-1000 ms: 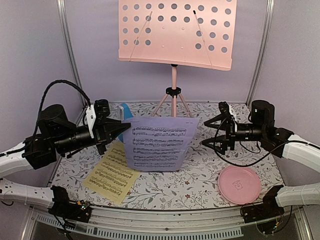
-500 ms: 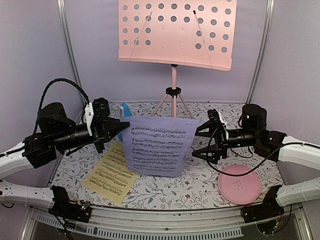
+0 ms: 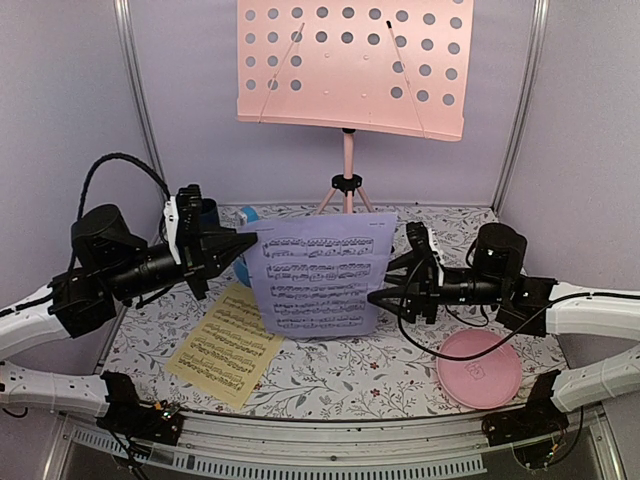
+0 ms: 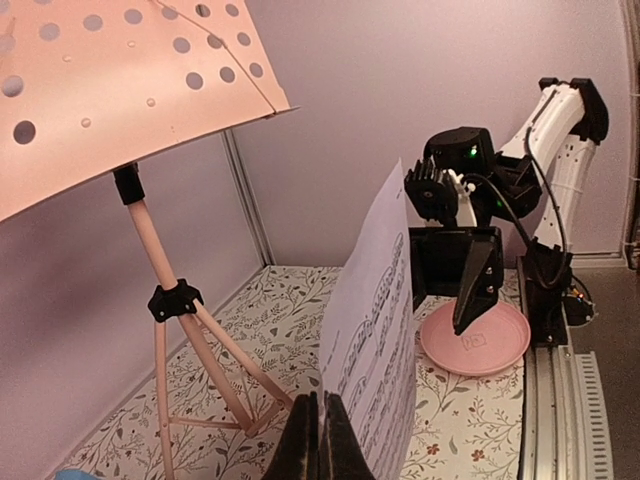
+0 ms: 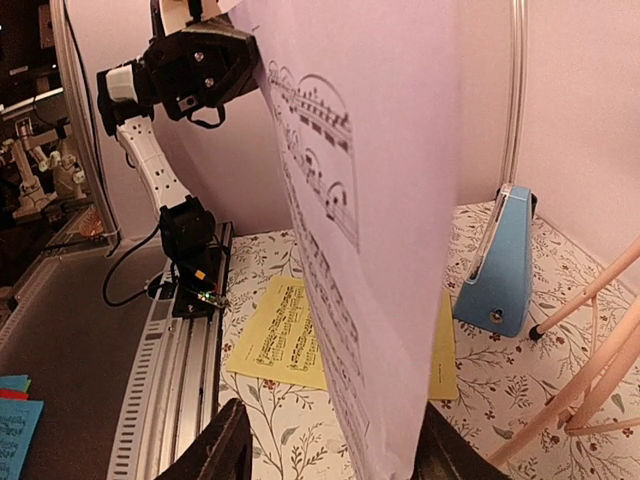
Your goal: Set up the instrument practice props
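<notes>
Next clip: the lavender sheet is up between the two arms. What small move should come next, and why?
Probably shut the right gripper on the lavender sheet's right edge. Its jaws stand apart with that edge between them, while the left gripper, shut on the left edge, holds the sheet upright. Two grips would likely steady it for the lift to the stand.

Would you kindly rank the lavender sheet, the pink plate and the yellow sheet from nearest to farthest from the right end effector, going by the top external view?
1. lavender sheet: held upright, its edge between the fingers of the right end effector.
2. pink plate: on the table, near right.
3. yellow sheet: flat on the left arm's side.
</notes>
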